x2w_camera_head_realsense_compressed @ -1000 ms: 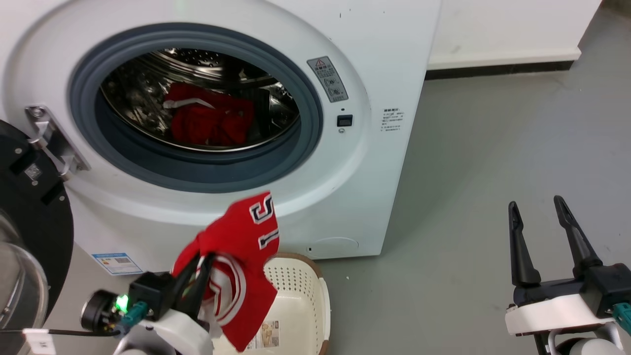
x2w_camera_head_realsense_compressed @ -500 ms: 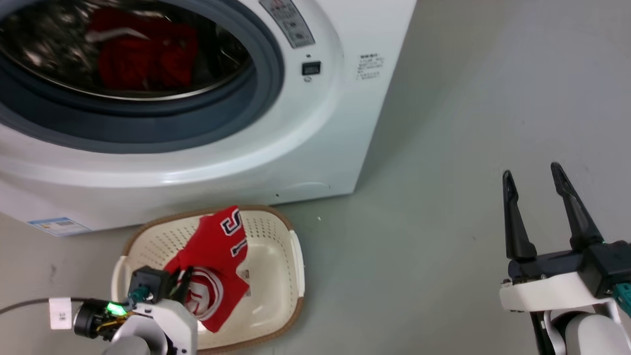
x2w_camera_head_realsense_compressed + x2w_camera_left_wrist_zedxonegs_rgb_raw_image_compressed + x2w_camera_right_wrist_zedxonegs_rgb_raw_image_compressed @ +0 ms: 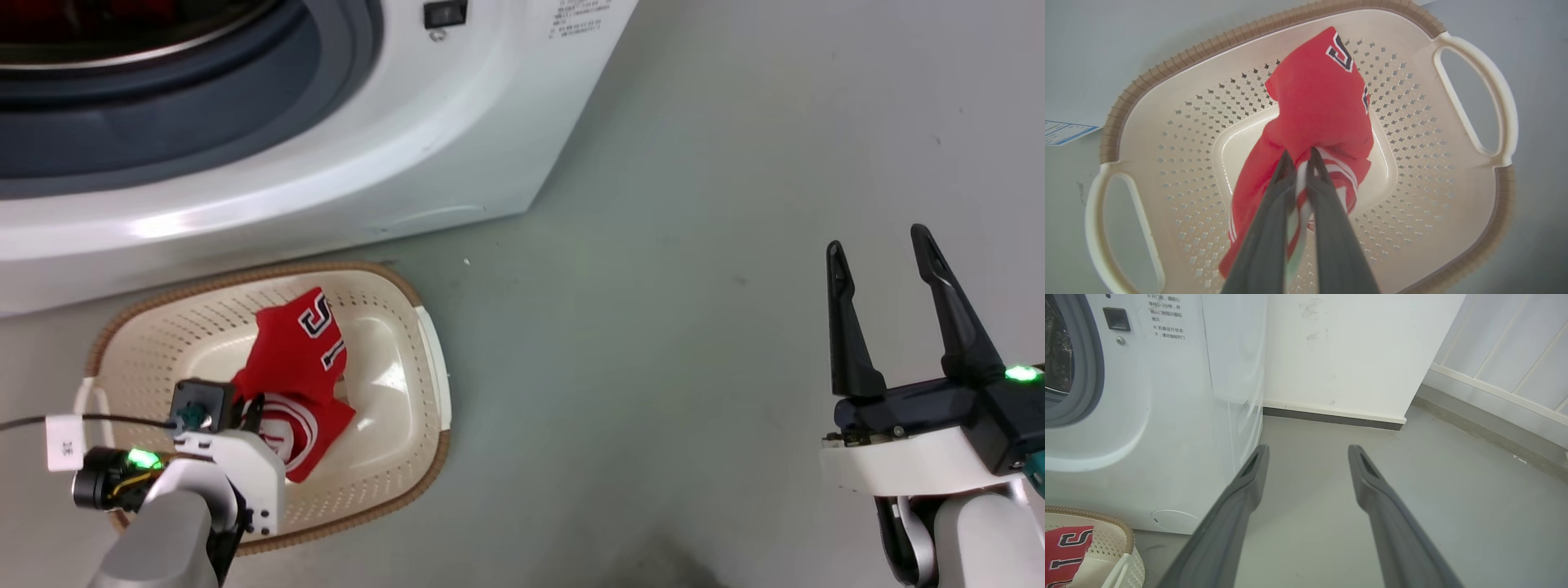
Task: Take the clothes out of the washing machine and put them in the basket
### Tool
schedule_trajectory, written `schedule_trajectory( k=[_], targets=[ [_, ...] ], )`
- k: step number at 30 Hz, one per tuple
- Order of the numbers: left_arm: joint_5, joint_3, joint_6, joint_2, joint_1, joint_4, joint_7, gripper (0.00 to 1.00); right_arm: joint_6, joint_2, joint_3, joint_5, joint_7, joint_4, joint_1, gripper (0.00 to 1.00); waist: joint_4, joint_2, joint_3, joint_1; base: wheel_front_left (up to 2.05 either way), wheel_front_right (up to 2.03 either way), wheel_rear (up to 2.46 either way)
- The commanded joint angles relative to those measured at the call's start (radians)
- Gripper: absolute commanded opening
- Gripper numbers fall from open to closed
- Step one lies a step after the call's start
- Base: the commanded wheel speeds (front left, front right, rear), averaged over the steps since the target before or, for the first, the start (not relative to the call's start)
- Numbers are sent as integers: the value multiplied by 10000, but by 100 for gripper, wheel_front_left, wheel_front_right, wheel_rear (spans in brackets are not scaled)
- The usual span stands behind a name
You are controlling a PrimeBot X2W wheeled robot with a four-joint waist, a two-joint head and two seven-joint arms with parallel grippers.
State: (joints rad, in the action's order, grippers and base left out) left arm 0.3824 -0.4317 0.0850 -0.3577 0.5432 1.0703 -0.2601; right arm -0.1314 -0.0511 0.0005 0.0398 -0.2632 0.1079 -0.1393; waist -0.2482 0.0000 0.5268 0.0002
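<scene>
A red garment (image 3: 294,359) with white stripes and dark lettering hangs into the cream, brown-rimmed basket (image 3: 424,343) on the floor before the washing machine (image 3: 326,163). My left gripper (image 3: 260,408) is shut on the garment's striped part, and its lower folds rest on the basket's base. The left wrist view shows the gripper (image 3: 1298,154) pinching the cloth (image 3: 1318,98) over the middle of the basket (image 3: 1167,122). My right gripper (image 3: 878,245) stands open and holds nothing, over bare floor far to the right. The right wrist view has that gripper (image 3: 1308,450), the washing machine (image 3: 1167,416) and the garment (image 3: 1065,547).
The grey porthole rim (image 3: 245,73) runs along the top left, with the drum cut off by the frame edge. Grey floor (image 3: 653,327) stretches between basket and right arm. A white wall (image 3: 1351,355) with a dark skirting stands behind the washer.
The head camera has tilted down, so the washer slid up the picture. My left gripper has lowered the red garment from above the basket down into it. The right gripper stays open.
</scene>
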Motion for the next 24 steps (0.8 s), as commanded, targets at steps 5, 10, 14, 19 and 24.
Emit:
schedule_trajectory(
  k=[5,10,14,19,24],
  targets=[
    [-101,56,38,77,693,272,-73,0,14,16,113,-208,-24,152,-178,100,-342,0,983,-2,0,0,0],
    [-136,112,57,43,1037,571,-65,0,14,14,229,-315,-24,245,-232,100,-457,0,1392,-2,0,0,0],
    [-174,109,59,58,1196,827,-65,0,14,14,211,-358,-24,243,-294,100,-523,0,1573,-2,0,0,0],
    [-73,210,23,167,1260,1135,-64,100,14,14,190,-376,-23,102,-340,100,-530,0,1480,-2,0,0,0],
    [-66,256,-26,276,1034,1161,-56,100,14,14,221,-347,-24,-33,-416,100,-429,0,1060,-2,0,0,0]
  ],
)
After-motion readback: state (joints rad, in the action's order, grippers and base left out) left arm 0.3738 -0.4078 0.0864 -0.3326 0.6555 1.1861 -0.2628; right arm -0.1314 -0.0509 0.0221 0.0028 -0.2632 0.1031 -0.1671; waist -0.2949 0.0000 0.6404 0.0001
